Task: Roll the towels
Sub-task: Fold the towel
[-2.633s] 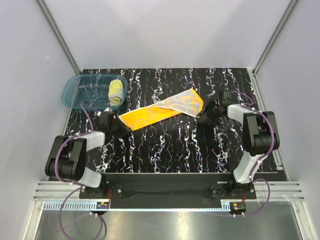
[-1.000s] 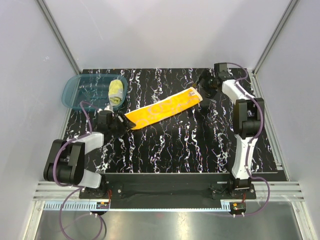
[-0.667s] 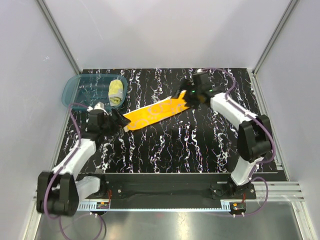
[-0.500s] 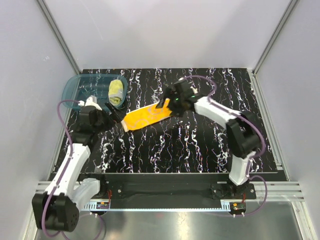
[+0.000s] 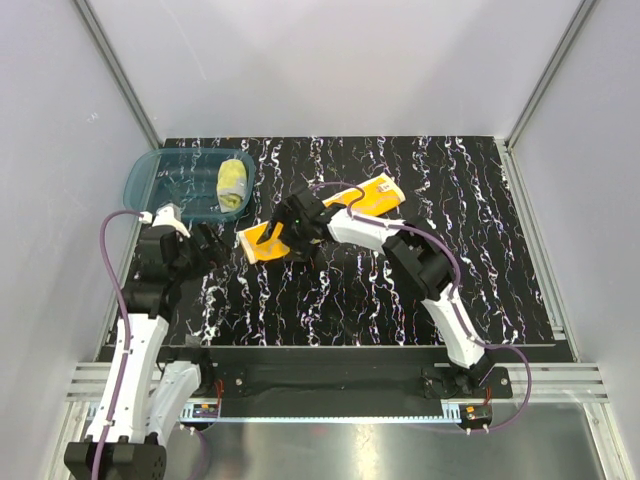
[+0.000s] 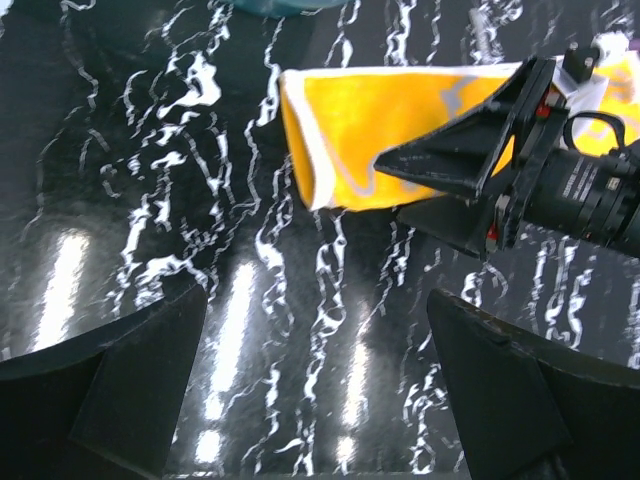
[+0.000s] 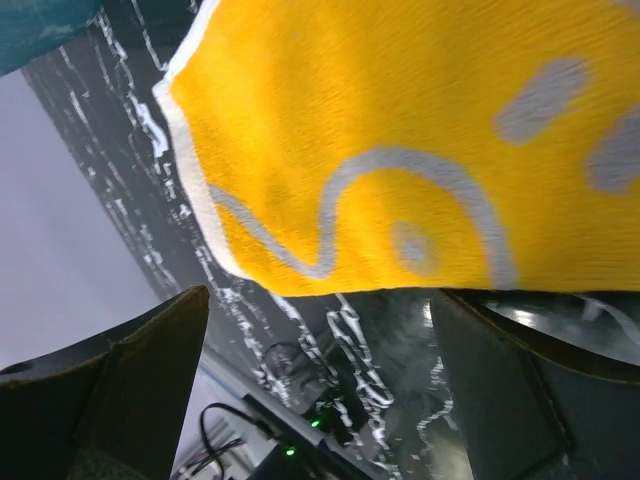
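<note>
- Top external view counts two towels. The yellow one (image 5: 232, 186) is rolled and sits in the basin (image 5: 140, 182) at the far left. The orange one (image 5: 375, 194) lies as a long flat strip, aslant on the surface (image 5: 480, 260).
- The same view counts one basin, two arms and two tools.
- Only the top view shows the yellow towel and the whole length of the orange one.
- The wrist views show only the orange towel's left end. They bring out its grey curly marks and white edge, which are hard to make out from above.
- The left wrist view alone shows the right tool from the side, reaching in over that end.
- Right tool (image 5: 284, 236): its fingers are spread wide over the orange towel's left end and pinch nothing. Whether they touch the cloth I cannot tell.
- Left tool (image 5: 207, 243): its fingers are spread wide above bare surface, just left of the orange towel and apart from it. It holds nothing.
</note>
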`<action>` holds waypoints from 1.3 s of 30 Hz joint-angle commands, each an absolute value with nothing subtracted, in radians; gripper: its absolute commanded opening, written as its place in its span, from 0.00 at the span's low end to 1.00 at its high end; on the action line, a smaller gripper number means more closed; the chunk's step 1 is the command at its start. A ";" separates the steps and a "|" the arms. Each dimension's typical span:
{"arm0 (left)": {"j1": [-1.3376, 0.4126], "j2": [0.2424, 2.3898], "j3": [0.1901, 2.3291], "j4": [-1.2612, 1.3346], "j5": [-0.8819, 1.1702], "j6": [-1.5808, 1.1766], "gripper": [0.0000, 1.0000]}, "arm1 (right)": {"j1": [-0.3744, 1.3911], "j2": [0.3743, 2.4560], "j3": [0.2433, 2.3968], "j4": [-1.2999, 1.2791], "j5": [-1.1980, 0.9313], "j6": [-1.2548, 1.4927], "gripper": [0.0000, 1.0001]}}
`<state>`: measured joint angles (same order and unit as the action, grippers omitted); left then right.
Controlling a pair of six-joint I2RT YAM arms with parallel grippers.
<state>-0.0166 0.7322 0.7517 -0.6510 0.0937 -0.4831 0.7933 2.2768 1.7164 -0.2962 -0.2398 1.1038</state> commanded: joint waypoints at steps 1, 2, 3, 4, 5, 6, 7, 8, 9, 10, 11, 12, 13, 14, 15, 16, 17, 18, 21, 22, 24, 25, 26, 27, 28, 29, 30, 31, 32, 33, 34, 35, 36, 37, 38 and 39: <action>-0.008 0.710 0.796 -0.696 0.052 -0.411 0.99 | 0.830 2.325 1.767 -0.255 -0.261 1.202 0.99; -0.008 0.707 0.798 -0.698 0.051 -0.404 0.99 | 0.834 2.330 1.769 -0.252 -0.259 1.207 0.99; -0.008 0.706 0.798 -0.696 0.049 -0.403 0.99 | 0.836 2.335 1.770 -0.252 -0.255 1.213 0.98; -0.008 0.704 0.796 -0.693 0.048 -0.400 0.99 | 0.838 2.338 1.767 -0.252 -0.238 1.224 0.96; -0.006 0.704 0.792 -0.689 0.048 -0.400 0.99 | 0.836 2.336 1.758 -0.244 -0.232 1.233 0.95; -0.006 0.706 0.788 -0.686 0.049 -0.400 0.99 | 0.838 2.335 1.740 -0.226 -0.227 1.242 0.94; -0.006 0.707 0.785 -0.683 0.054 -0.400 0.99 | 0.838 2.330 1.730 -0.215 -0.216 1.262 0.91; -0.006 0.710 0.781 -0.677 0.057 -0.399 0.99 | 0.836 2.330 1.721 -0.200 -0.215 1.273 0.89; -0.006 0.710 0.779 -0.675 0.055 -0.397 0.99 | 0.838 2.330 1.707 -0.190 -0.213 1.284 0.88; -0.005 0.713 0.776 -0.672 0.054 -0.397 0.99 | 0.838 2.336 1.706 -0.174 -0.213 1.302 0.87; -0.005 0.713 0.772 -0.666 0.055 -0.397 0.99 | 0.838 2.341 1.704 -0.169 -0.213 1.308 0.84; -0.003 0.713 0.772 -0.664 0.058 -0.396 0.99 | 0.838 2.345 1.704 -0.163 -0.213 1.316 0.82; -0.002 0.715 0.770 -0.663 0.064 -0.396 0.99 | 0.838 2.353 1.706 -0.160 -0.210 1.327 0.81; -0.002 0.716 0.770 -0.660 0.064 -0.394 0.99 | 0.838 2.356 1.706 -0.158 -0.207 1.334 0.77; -0.002 0.715 0.769 -0.658 0.069 -0.393 0.99 | 0.838 2.359 1.706 -0.158 -0.203 1.338 0.73; -0.002 0.716 0.769 -0.657 0.072 -0.393 0.99 | 0.838 2.362 1.706 -0.160 -0.192 1.344 0.69; -0.002 0.716 0.769 -0.657 0.072 -0.391 0.99 | 0.838 2.365 1.707 -0.161 -0.187 1.344 0.66; 0.000 0.716 0.767 -0.655 0.075 -0.391 0.99 | 0.838 2.367 1.709 -0.164 -0.184 1.344 0.57; 0.000 0.715 0.765 -0.650 0.078 -0.390 0.99 | 0.839 2.378 1.717 -0.179 -0.176 1.341 0.38; -0.002 0.716 0.765 -0.649 0.081 -0.388 0.99 | 0.839 2.379 1.712 -0.178 -0.173 1.341 0.32; -0.002 0.718 0.762 -0.646 0.084 -0.388 0.99 | 0.839 2.375 1.692 -0.172 -0.173 1.341 0.16; 0.020 0.719 0.761 -0.643 0.084 -0.387 0.99 | 0.839 2.367 1.684 -0.172 -0.170 1.338 0.03; 0.023 0.721 0.761 -0.643 0.087 -0.385 0.99 | 0.839 2.361 1.675 -0.172 -0.170 1.336 0.00; 0.026 0.721 0.761 -0.643 0.090 -0.385 0.99 | 0.839 2.352 1.651 -0.176 -0.170 1.332 0.00; 0.029 0.721 0.761 -0.643 0.092 -0.385 0.99 | 0.839 2.332 1.638 -0.179 -0.173 1.315 0.00; 0.029 0.722 0.761 -0.641 0.094 -0.384 0.99 | 0.839 2.316 1.623 -0.183 -0.175 1.302 0.00; 0.032 0.721 0.759 -0.640 0.095 -0.383 0.99 | 0.839 2.300 1.585 -0.192 -0.178 1.289 0.00; 0.032 0.721 0.759 -0.635 0.101 -0.382 0.99 | 0.839 2.261 1.562 -0.204 -0.189 1.254 0.00; 0.034 0.721 0.758 -0.634 0.106 -0.382 0.99 | 0.841 2.238 1.539 -0.215 -0.190 1.230 0.00; 0.035 0.722 0.756 -0.634 0.110 -0.380 0.99 | 0.841 2.214 1.484 -0.245 -0.193 1.201 0.00; 0.037 0.724 0.755 -0.629 0.121 -0.377 0.99 | 0.839 2.157 1.451 -0.271 -0.187 1.149 0.00; 0.037 0.726 0.753 -0.626 0.129 -0.377 0.99 | 0.839 2.123 1.416 -0.300 -0.173 1.131 0.00; 0.037 0.732 0.752 -0.623 0.138 -0.376 0.99 | 0.839 2.090 1.326 -0.333 -0.163 1.111 0.00; 0.037 0.735 0.749 -0.620 0.161 -0.374 0.99 | 0.838 2.012 1.278 -0.347 -0.155 1.082 0.00; 0.037 0.739 0.749 -0.614 0.175 -0.373 0.99 | 0.835 1.973 1.231 -0.363 -0.131 1.069 0.00; 0.035 0.744 0.747 -0.612 0.189 -0.371 0.99 | 0.827 1.935 1.145 -0.426 -0.120 1.056 0.00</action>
